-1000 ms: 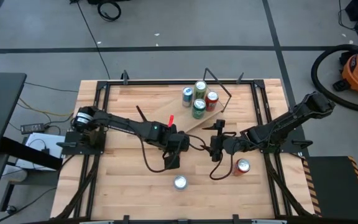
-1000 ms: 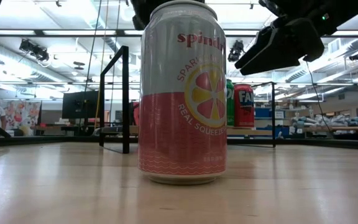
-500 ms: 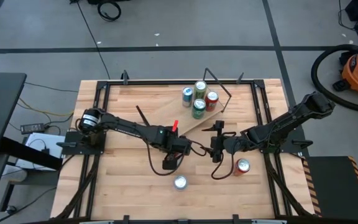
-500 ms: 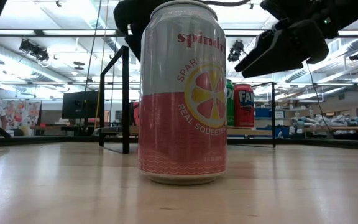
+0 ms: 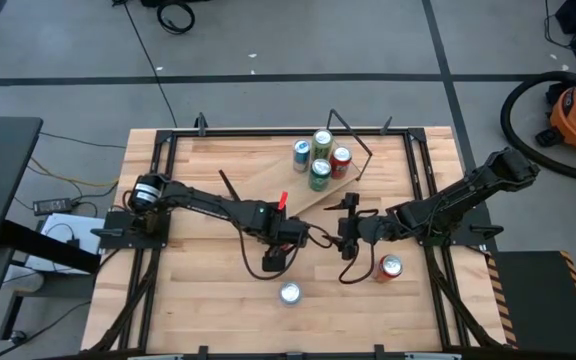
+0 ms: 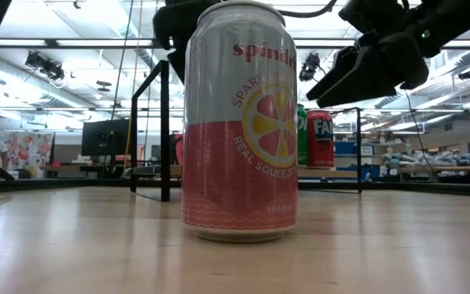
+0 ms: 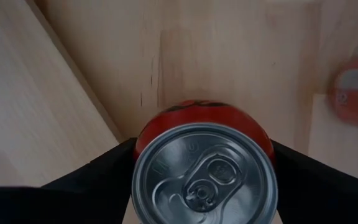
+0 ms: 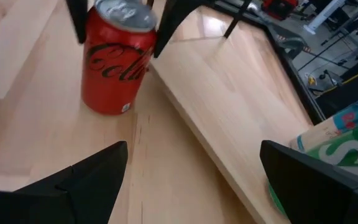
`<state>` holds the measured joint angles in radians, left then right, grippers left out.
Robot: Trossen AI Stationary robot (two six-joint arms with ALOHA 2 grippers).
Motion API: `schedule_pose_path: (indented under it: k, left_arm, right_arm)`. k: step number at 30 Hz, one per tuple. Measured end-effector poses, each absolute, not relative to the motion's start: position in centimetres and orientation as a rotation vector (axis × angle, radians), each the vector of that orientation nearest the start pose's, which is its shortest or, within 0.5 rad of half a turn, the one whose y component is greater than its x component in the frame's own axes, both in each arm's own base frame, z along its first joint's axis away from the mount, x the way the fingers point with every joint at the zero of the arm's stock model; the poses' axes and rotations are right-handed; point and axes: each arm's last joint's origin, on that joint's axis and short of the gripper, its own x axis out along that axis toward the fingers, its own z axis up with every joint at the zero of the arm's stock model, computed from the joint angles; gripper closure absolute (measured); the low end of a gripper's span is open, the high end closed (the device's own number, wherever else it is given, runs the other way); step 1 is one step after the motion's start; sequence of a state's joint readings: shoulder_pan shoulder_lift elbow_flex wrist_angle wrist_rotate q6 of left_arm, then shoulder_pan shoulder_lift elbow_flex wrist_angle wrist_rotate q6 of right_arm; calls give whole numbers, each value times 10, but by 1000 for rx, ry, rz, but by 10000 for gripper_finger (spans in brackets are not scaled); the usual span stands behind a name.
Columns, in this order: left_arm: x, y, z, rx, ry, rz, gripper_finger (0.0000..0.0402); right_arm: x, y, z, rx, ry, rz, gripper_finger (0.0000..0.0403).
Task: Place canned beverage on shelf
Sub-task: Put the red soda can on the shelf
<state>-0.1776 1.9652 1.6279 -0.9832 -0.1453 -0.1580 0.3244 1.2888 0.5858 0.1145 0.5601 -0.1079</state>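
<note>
Left gripper [image 7: 197, 186] pinches the upright red can [image 7: 204, 174] on the tabletop just beside the shelf [image 5: 308, 185]; right gripper [image 8: 191, 180] (fingers spread, waiting) hovers nearby, facing the can

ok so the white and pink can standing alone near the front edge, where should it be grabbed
Probably across the middle of its round side wall, coming straight down from above. The white and pink can stands upright with bare table all round, so fingers can drop either side. The right gripper is open; the left gripper is shut on the red cola can.
</note>
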Motion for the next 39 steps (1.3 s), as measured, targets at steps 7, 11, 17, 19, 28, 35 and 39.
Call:
schedule_pose_path:
  k: [7,11,17,19,28,35,39]
  left_arm:
    - [402,-55,243,41,1239,79,92]
    - [410,-43,271,33,1166,84,92]
    - [411,-16,300,14,1133,147,92]
    - [408,-5,303,10,1156,184,92]
    - [400,51,299,-29,1223,309,92]
    - [393,90,299,31,1248,306,92]
    - [390,103,299,113,1272,257,92]
  right_arm:
    - [239,66,189,-350,597,-107,25]
    - [239,63,188,-355,609,-130,25]
    - [239,59,189,-369,603,-237,25]
    - [239,59,189,-367,603,-237,25]
    - [239,60,189,-355,600,-206,25]
    - [240,62,189,-329,596,-166,25]
    - [240,62,189,-323,591,-154,25]
